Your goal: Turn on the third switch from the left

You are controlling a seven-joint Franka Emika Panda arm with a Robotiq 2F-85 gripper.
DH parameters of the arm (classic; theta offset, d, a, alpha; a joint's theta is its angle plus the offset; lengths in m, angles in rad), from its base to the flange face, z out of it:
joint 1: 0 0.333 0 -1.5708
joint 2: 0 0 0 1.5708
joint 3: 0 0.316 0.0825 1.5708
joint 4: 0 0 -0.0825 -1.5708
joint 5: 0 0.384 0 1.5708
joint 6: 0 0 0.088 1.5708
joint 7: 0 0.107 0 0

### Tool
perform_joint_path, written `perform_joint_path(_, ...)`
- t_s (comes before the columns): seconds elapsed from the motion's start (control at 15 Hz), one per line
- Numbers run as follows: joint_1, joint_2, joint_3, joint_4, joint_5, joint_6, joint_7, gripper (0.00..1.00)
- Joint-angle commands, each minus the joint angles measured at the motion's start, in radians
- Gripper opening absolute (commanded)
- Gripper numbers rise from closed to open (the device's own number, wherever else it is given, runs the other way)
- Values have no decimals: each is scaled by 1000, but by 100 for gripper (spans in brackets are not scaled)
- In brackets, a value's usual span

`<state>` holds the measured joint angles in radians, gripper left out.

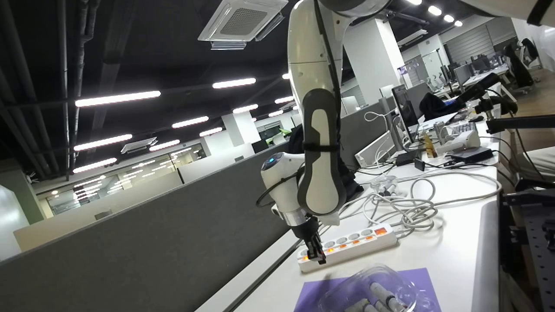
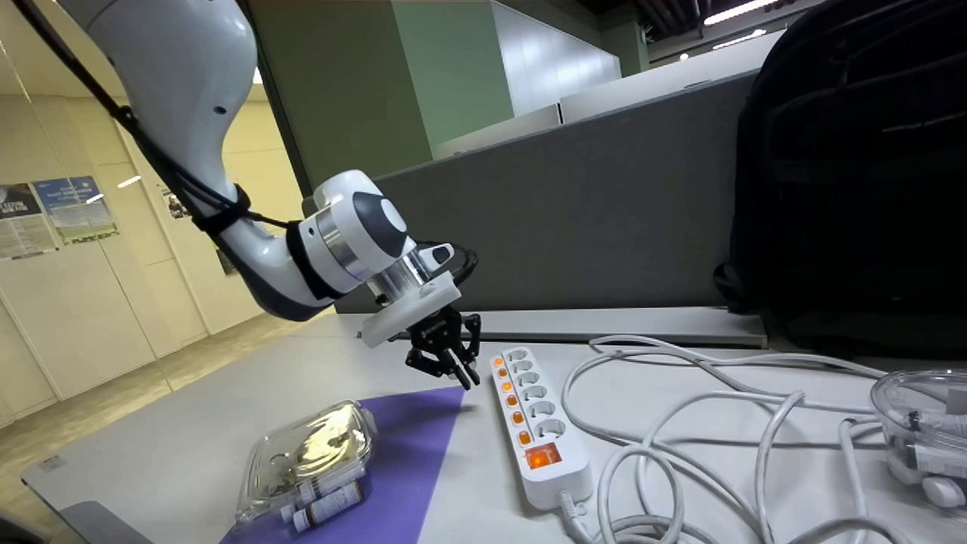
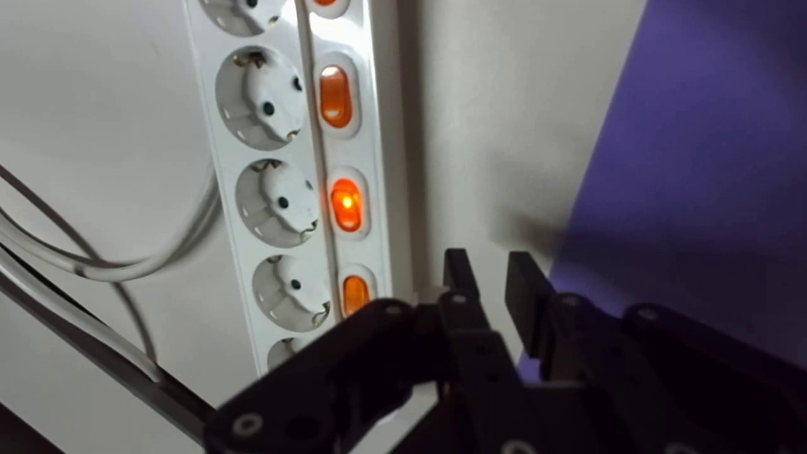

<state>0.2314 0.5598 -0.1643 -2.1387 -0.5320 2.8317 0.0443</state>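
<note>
A white power strip (image 1: 360,251) with several orange switches and round sockets lies on the table; it also shows in an exterior view (image 2: 555,476) and in the wrist view (image 3: 347,150). The switch third from its far end (image 2: 507,386) glows brightly; the lit switch (image 3: 347,205) also shows in the wrist view. The neighbouring switches (image 3: 335,96) look duller there. My gripper (image 3: 485,265) has a narrow gap between its fingers and holds nothing. It hangs beside the strip, on the purple sheet's side, in an exterior view (image 2: 470,384); it also shows in an exterior view (image 1: 320,261).
A purple sheet (image 2: 415,438) with a clear plastic container (image 2: 302,453) lies beside the strip. White cables (image 2: 665,453) coil on its other side. A second clear container (image 2: 922,408) and a black backpack (image 2: 854,189) stand farther along. A grey partition (image 2: 589,219) runs along the table's back.
</note>
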Motion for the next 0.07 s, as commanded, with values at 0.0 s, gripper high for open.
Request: perform_joint_path(0.0, 29, -124, -29, -133, 16, -6, 60, 54)
